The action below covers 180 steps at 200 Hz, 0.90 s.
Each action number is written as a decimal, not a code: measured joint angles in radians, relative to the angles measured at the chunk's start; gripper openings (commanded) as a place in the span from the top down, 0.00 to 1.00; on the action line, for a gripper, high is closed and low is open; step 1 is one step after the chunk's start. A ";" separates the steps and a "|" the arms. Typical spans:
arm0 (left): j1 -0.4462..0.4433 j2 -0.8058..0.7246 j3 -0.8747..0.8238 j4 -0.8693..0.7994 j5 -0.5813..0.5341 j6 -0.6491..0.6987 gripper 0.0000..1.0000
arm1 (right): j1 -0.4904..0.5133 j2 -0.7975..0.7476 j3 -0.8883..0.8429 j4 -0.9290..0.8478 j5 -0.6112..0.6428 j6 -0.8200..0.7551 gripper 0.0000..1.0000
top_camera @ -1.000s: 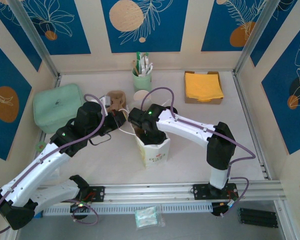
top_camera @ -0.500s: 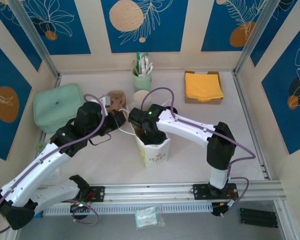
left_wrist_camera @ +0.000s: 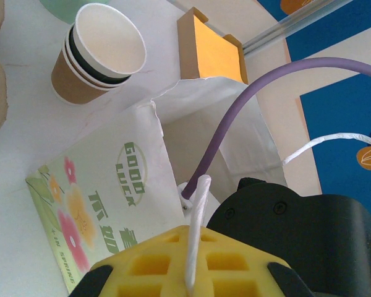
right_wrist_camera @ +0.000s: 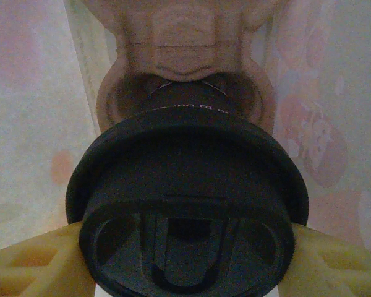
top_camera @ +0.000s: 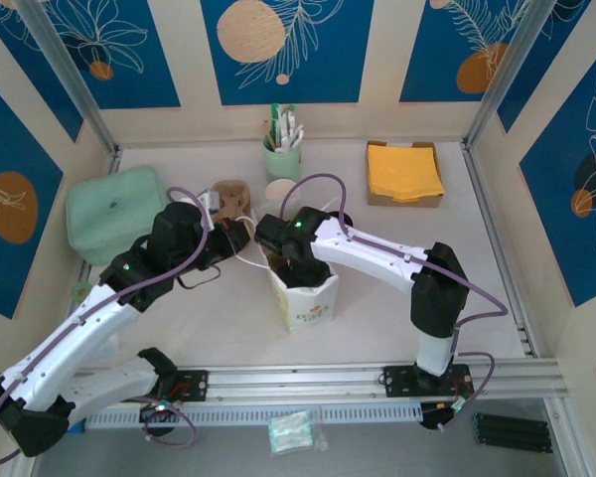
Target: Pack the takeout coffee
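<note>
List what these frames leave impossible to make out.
- Paper body of the takeout coffee: right wrist view, hidden under its own round black plastic lid.
- Whether it sits in the moulded pulp carrier: same view, lid blocks the contact.
- Inside of the white floral paper bag: top view, covered by the right gripper.

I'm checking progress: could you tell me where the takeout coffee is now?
In the right wrist view, the takeout coffee is held by the right gripper inside the paper bag, at a pulp cup carrier.
</note>
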 measured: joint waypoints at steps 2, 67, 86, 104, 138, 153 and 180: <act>0.000 0.000 0.000 0.000 0.000 0.000 1.00 | 0.000 0.000 0.000 0.000 0.000 0.000 0.38; 0.000 0.000 0.000 0.000 -0.003 0.000 1.00 | 0.000 0.001 0.000 0.000 0.000 0.000 0.26; 0.000 0.000 0.000 0.000 -0.003 0.000 1.00 | 0.000 0.002 0.001 0.000 0.000 0.000 0.24; 0.000 0.000 0.000 0.000 -0.003 0.000 1.00 | 0.000 0.005 0.007 -0.004 0.000 0.000 0.23; 0.000 0.000 0.000 0.000 -0.007 0.000 1.00 | 0.002 0.017 0.024 -0.017 0.002 0.000 0.21; 0.000 0.000 0.000 0.000 -0.007 0.000 1.00 | 0.003 0.019 0.031 -0.019 0.002 0.000 0.19; 0.000 0.000 0.000 0.000 -0.010 0.000 1.00 | 0.005 0.023 0.040 -0.025 0.002 0.000 0.18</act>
